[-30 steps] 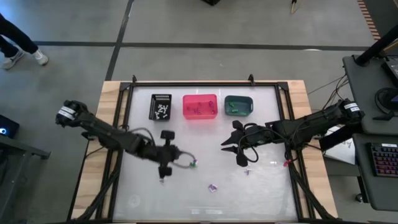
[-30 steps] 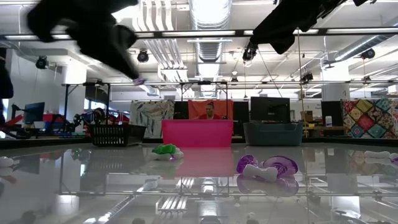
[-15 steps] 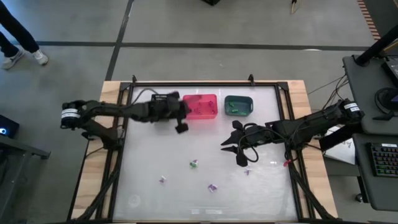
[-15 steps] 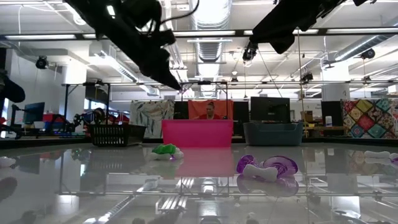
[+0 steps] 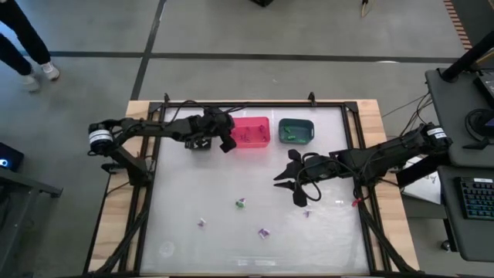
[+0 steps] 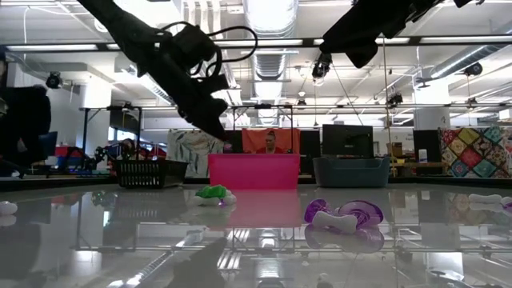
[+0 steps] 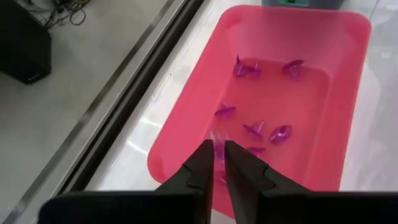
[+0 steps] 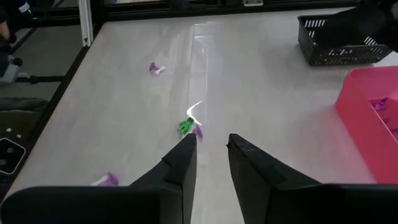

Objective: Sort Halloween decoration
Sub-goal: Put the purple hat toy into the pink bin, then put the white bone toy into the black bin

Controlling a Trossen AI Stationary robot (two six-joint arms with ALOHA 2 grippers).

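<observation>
Translucent purple trinkets (image 7: 258, 129) inside glossy pink rectangular bin (image 7: 180, 130).

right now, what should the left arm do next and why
Probably open the jaws of the left gripper to drop its pale purple trinket: it hangs over the pink bin, where other purple trinkets already lie.

Bright ceiling strip lights (image 6: 272, 16) flood my workspace evenly. The glossy table (image 6: 256, 232) mirrors them and the bins at low level, with a white glare streak (image 8: 202, 68) near its middle. Shadows stay soft; my arm looks sharp overhead.
</observation>
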